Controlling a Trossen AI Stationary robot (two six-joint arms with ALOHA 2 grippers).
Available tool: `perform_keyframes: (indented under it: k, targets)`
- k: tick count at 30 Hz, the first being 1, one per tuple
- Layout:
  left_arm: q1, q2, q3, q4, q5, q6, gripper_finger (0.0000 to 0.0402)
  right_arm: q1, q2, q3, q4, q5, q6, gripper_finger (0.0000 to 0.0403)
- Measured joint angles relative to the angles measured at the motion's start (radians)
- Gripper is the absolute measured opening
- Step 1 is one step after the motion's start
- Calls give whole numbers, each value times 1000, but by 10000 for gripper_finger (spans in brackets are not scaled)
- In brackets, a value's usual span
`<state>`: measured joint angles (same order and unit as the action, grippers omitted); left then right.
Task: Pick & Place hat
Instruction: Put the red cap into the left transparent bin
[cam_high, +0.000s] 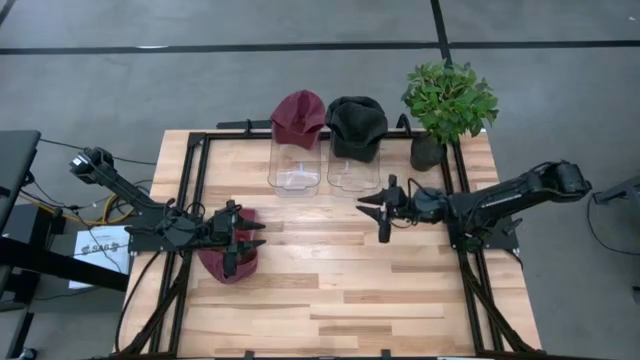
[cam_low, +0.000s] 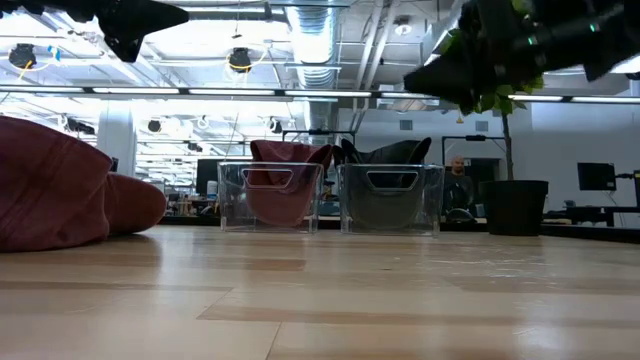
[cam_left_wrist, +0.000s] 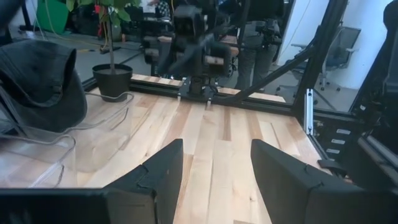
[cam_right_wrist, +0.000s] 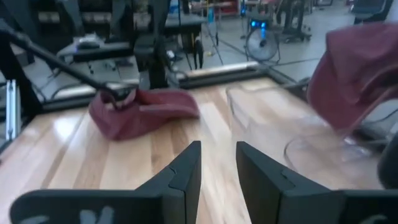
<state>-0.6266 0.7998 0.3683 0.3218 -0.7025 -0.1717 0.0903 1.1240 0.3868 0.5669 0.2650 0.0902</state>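
A maroon hat lies on the table's left side, resting on its crown and brim. My left gripper hangs open above it and clear of it; its wrist view shows only bare table between the fingers. My right gripper is only slightly open over the table's right middle, pointing left toward the hat. Two clear containers stand at the far edge. A second maroon hat sits on the left container, and a dark hat sits on the right container.
A potted plant stands at the far right corner, beside the dark hat's container. Black frame rails run along the table's left, right and far sides. Bare wood spreads across the middle and near side.
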Motion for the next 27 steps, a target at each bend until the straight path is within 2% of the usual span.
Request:
perform_keyframes:
  k: [9,16,22,27]
  targets:
    - [8,14,0,-1,14,63,187,4,112,-15,17,-3,-1,91]
    - [86,42,0,1,51,18,187,-1,194,-15,18,-3,17,91]
    - [171,92,4,35,147,13,187,-1,204,-15,25,-1,33,91]
    - [201,178,44,39,209,15,187,-1,196,-15,24,-1,33,91]
